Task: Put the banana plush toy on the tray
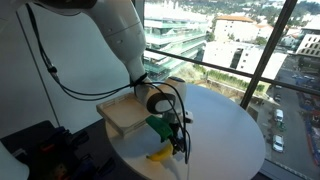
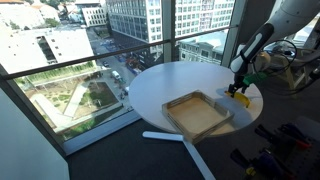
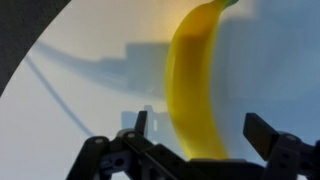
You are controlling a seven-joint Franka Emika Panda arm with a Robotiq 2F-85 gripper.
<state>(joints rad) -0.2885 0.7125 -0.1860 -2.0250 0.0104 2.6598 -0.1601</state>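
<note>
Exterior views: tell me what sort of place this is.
Probably an upper-floor office or lab in a city high-rise. Floor-to-ceiling windows look down on city buildings, and a round white table beside the glass holds a wooden tray.

surface: round white table (image 2: 160, 85) | on it: wooden tray (image 2: 197, 115) near rim | banana plush toy (image 3: 195, 90) apart from tray

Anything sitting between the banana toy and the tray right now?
No. In an exterior view, only a bare strip of white table separates the banana plush toy from the tray. The gripper hangs over the banana, not in that gap.
</note>
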